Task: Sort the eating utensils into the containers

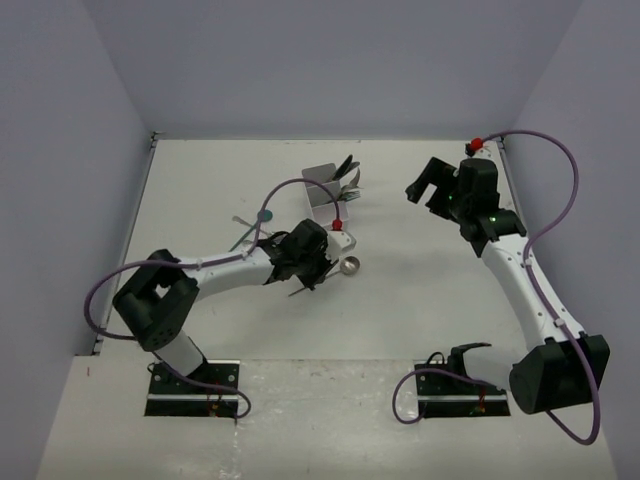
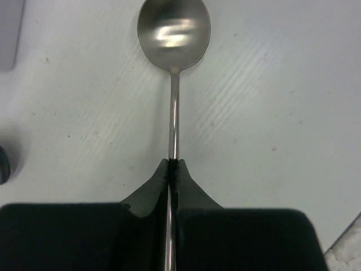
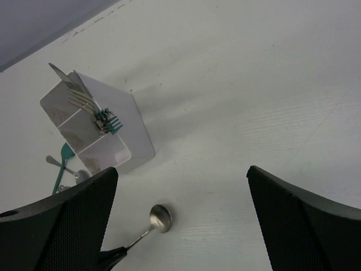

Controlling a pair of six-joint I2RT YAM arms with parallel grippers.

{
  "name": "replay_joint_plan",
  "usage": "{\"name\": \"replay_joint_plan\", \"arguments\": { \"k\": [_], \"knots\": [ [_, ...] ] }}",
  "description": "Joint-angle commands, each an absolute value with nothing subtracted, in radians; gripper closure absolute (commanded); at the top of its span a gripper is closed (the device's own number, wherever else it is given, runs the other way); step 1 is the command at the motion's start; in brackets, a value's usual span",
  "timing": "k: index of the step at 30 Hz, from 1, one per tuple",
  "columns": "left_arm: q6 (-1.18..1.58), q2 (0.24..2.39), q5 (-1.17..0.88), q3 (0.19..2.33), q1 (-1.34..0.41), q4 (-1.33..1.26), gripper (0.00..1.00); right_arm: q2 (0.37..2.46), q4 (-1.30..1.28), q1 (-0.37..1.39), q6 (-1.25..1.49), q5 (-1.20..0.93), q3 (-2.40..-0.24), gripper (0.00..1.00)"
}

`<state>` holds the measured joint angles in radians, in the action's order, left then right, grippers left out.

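Down at the table (image 2: 282, 84), my left claw (image 2: 174, 165) pinches the spoon (image 2: 174, 34) by its handle (bowl up). My right claw (image 3: 181, 169) hangs spread.

A pale, off-white counter (image 1: 420, 300) fills the floor of the scene, matte and lightly scuffed. Up close its surface (image 2: 271, 84) shows fine diagonal ridges and a scatter of tiny dark specks. Along the counter's near edge runs a lighter, mottled strip (image 1: 330, 420). Plain lavender-grey walls enclose the counter on three sides: a back wall (image 1: 330, 60), a left wall (image 1: 60, 180) and a right wall (image 1: 590, 120).
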<state>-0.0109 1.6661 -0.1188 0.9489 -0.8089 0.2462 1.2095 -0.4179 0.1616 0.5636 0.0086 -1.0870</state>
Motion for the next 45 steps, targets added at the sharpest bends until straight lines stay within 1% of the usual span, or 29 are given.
{"name": "replay_joint_plan", "arguments": {
  "k": [1, 3, 4, 6, 7, 10, 12, 16, 18, 22, 25, 29, 31, 33, 37, 38, 42, 45],
  "knots": [
    [-0.037, 1.504, -0.161, 0.947, -0.833, 0.139, 1.0, 1.17, -0.371, 0.158, 0.555, 0.023, -1.072, 0.01],
    [-0.061, 1.458, -0.137, 0.93, -0.831, 0.06, 1.0, 1.164, -0.367, 0.158, 0.557, 0.023, -1.071, 0.01],
    [-0.067, 1.447, -0.117, 0.924, -0.831, -0.036, 1.0, 1.163, -0.365, 0.158, 0.557, 0.021, -1.069, 0.01],
    [-0.087, 1.434, -0.063, 0.919, -0.83, -0.116, 1.0, 1.155, -0.364, 0.158, 0.555, 0.021, -1.068, 0.01],
    [-0.092, 1.434, -0.046, 0.916, -0.828, -0.208, 1.0, 1.154, -0.364, 0.158, 0.557, 0.025, -1.066, 0.01],
    [-0.129, 1.465, 0.03, 0.904, -0.822, -0.396, 1.0, 1.146, -0.357, 0.156, 0.558, 0.031, -1.062, 0.01],
    [-0.146, 1.515, 0.069, 0.931, -0.81, -0.449, 1.0, 1.146, -0.357, 0.158, 0.558, 0.037, -1.06, 0.01],
    [-0.126, 1.62, 0.008, 0.953, -0.727, -0.648, 1.0, 1.15, -0.35, 0.156, 0.56, 0.037, -1.057, 0.01],
    [-0.092, 1.675, -0.063, 0.95, -0.687, -0.73, 1.0, 1.158, -0.348, 0.156, 0.555, 0.041, -1.058, 0.01],
    [-0.043, 1.752, -0.121, 0.934, -0.661, -0.989, 1.0, 1.184, -0.348, 0.156, 0.555, 0.044, -1.069, 0.01],
    [-0.041, 1.805, -0.143, 0.96, -0.66, -1.057, 1.0, 1.204, -0.348, 0.156, 0.56, 0.041, -1.075, 0.01],
    [-0.041, 1.845, -0.193, 0.988, -0.657, -1.061, 1.0, 1.233, -0.311, 0.158, 0.56, 0.006, -1.057, 0.01],
    [-0.046, 1.851, -0.181, 0.977, -0.655, -1.072, 1.0, 1.244, -0.282, 0.158, 0.529, -0.067, -1.054, 0.01],
    [-0.045, 1.856, -0.181, 0.976, -0.649, -1.083, 1.0, 1.265, -0.183, 0.155, 0.531, -0.129, -1.036, 0.01],
    [-0.009, 1.813, -0.233, 0.951, -0.64, -1.115, 1.0, 1.331, 0.071, 0.156, 0.554, -0.393, -1.023, 0.01],
    [0.035, 1.789, -0.27, 0.933, -0.641, -1.14, 1.0, 1.394, 0.087, 0.156, 0.605, -0.437, -1.051, 0.01],
    [0.029, 1.773, -0.244, 0.933, -0.641, -1.097, 1.0, 1.486, 0.077, 0.158, 0.646, -0.491, -1.109, 0.01],
    [0.017, 1.75, -0.224, 0.911, -0.64, -1.059, 1.0, 1.505, 0.104, 0.158, 0.666, -0.493, -1.088, 0.01]
  ]
}}
